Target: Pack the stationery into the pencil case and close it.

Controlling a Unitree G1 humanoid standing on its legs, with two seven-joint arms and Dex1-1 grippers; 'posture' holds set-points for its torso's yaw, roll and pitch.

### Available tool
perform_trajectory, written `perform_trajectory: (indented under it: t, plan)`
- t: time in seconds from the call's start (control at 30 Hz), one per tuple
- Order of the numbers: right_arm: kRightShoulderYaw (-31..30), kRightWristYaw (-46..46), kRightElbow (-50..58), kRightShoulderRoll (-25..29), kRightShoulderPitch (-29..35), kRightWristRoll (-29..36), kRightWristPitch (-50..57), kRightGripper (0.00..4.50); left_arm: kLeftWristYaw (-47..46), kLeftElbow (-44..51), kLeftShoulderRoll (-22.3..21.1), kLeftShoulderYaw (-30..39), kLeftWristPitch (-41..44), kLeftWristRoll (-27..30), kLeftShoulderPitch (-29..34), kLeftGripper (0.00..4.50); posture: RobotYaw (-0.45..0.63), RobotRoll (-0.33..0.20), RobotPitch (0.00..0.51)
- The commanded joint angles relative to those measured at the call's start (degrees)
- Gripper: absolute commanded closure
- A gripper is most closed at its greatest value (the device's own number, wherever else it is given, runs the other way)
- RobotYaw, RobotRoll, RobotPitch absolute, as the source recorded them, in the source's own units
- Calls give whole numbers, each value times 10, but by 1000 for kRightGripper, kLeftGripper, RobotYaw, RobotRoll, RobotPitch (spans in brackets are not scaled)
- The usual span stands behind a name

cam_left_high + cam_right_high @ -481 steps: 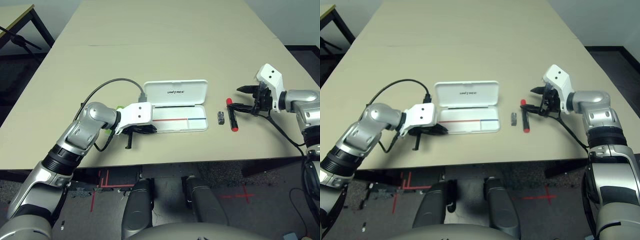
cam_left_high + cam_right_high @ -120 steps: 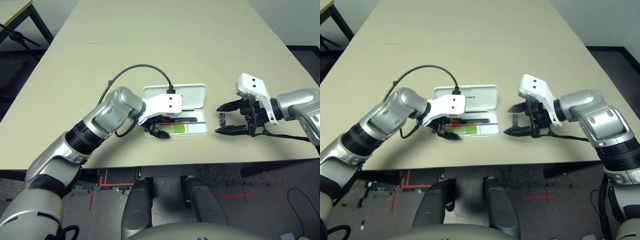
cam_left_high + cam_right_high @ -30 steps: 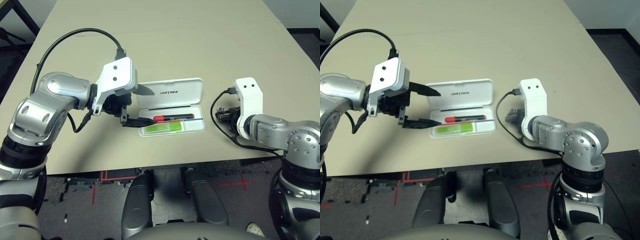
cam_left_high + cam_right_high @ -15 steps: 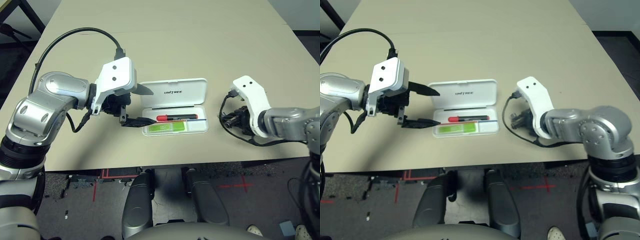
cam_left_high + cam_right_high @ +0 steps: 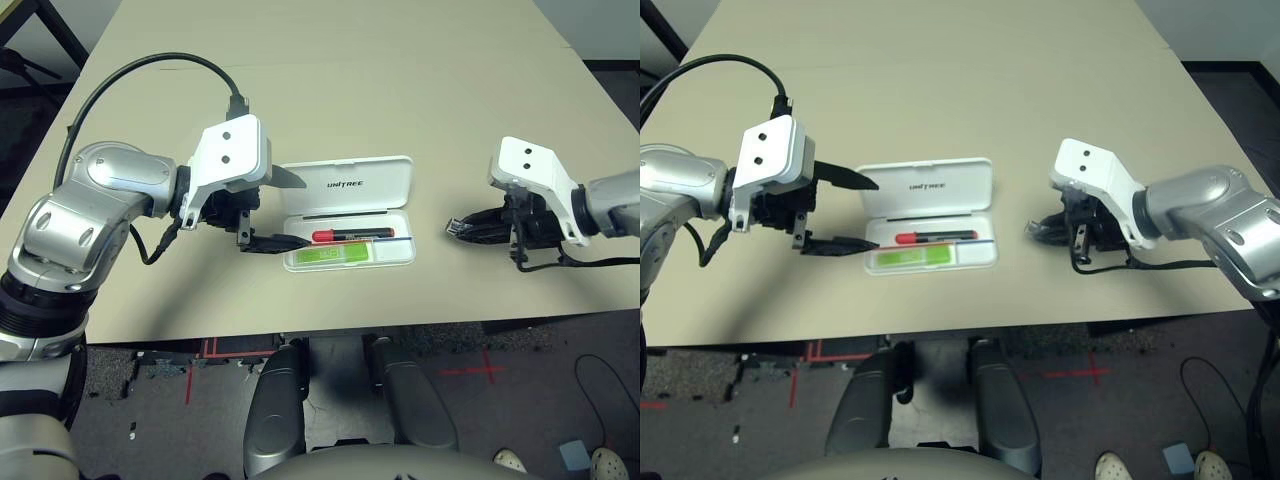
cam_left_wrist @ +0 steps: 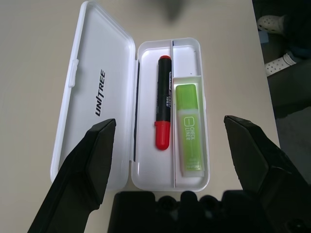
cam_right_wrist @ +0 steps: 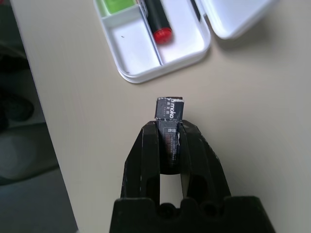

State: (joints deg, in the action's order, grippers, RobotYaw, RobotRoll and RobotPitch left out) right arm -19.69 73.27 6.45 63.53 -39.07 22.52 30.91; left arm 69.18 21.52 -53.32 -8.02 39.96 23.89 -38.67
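Observation:
The white pencil case (image 5: 390,190) lies open in the middle of the table, lid folded away from me. In its tray lie the red-and-black marker pen (image 5: 350,235) and the light-green highlighter (image 5: 325,256). My left gripper (image 5: 281,211) hangs open at the case's left end, nothing between its fingers; in its wrist view both pens (image 6: 164,102) (image 6: 189,128) lie between the spread tips. My right gripper (image 7: 169,128) is to the right of the case, pointing at it, shut on the tiny dark grey piece (image 7: 169,109), which sticks out past the fingertips.
A black cable (image 5: 150,72) loops over the table from my left wrist, and another cable (image 5: 555,264) hangs under my right wrist. The table's front edge (image 5: 330,330) runs just in front of the case. Bare tabletop stretches behind the case.
My right gripper has turned and closed on the dark piece, and its fingers now point left at the case. The left arm has risen and its gripper has opened wide.

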Motion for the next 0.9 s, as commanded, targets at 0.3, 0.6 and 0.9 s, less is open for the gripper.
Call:
perform_trajectory:
  t: [0.3,0.6,0.9]
  plan:
    - [-27,84,-63,-104,-34,-95,-103,4207,-15,22,-23,2,11,-4,15,0,-1,0,183]
    - [-34,93,-105,-180,-59,-149,-156,4207,-26,31,-25,1,20,-3,17,0,18,0,182]
    - [-39,97,-121,-217,-62,-182,-174,4207,-34,41,-25,2,32,0,19,0,31,0,178]
